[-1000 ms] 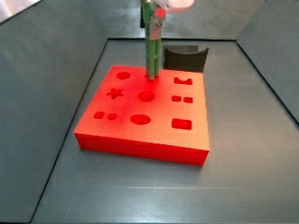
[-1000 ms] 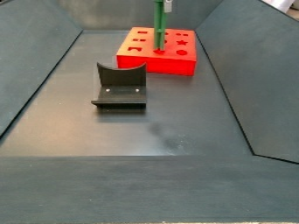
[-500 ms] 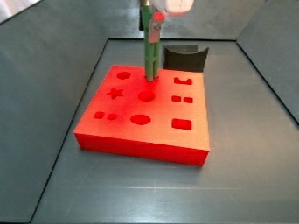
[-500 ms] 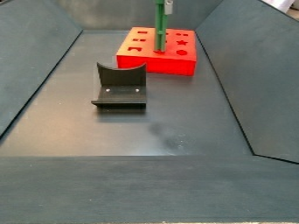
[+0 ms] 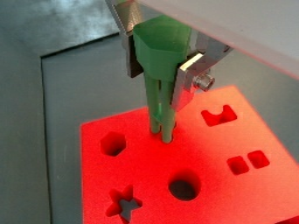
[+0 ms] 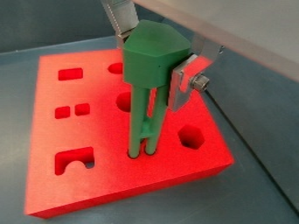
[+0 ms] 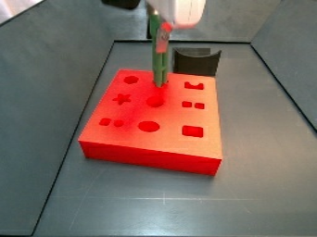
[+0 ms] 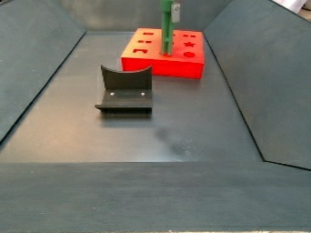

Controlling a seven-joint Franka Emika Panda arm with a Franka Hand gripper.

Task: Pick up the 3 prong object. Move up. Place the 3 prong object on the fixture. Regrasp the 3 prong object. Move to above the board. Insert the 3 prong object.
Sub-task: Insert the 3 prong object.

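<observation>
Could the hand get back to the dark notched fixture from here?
Probably not yet: the hand is shut on the slender green pronged piece standing in the red board. The fixture itself stands unobstructed.

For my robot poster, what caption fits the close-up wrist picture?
Gripper above the board, its jaws holding the green 2 prong object upright, prongs entering a hole.
</observation>
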